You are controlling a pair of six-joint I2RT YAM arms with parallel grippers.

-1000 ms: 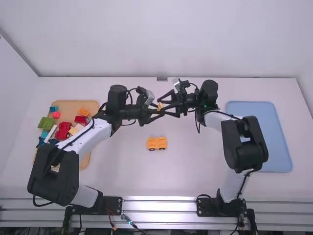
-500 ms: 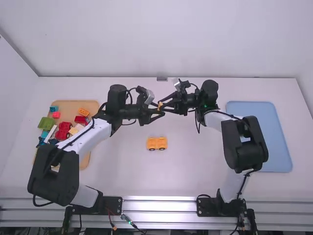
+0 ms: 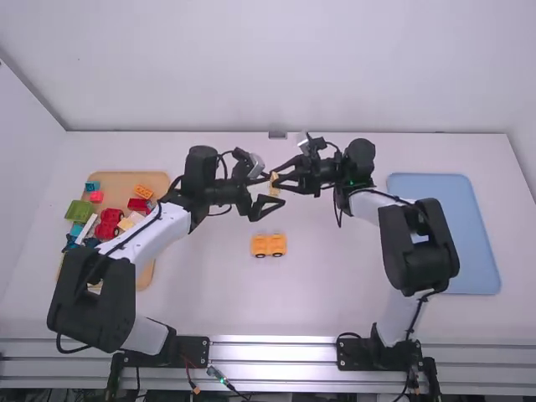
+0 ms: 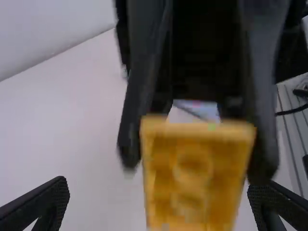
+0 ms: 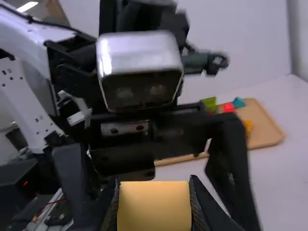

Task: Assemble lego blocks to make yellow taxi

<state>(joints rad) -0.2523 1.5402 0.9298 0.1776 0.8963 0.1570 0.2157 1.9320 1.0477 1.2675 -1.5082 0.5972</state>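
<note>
Above the table's middle, my right gripper (image 3: 279,179) is shut on a yellow block (image 3: 274,186). My left gripper (image 3: 270,191) faces it from the left with its fingers spread. In the left wrist view the yellow block (image 4: 195,178) shows its hollow side between the other arm's fingers, and my left gripper (image 4: 159,204) stands open around it, not touching. In the right wrist view my right gripper (image 5: 154,204) pinches the yellow block (image 5: 155,207) from both sides. A yellow-orange car base with dark wheels (image 3: 268,244) rests on the table below the grippers.
At the left, a tan tray (image 3: 152,179) holds several loose coloured blocks and a red piece (image 3: 109,222); the left arm passes over part of it. A blue tray (image 3: 456,226) lies at the right, beside the right arm.
My left gripper's fingers have spread apart and let go of the yellow block, which remains in my right gripper. The right gripper has closed on it. The car base has not moved.
</note>
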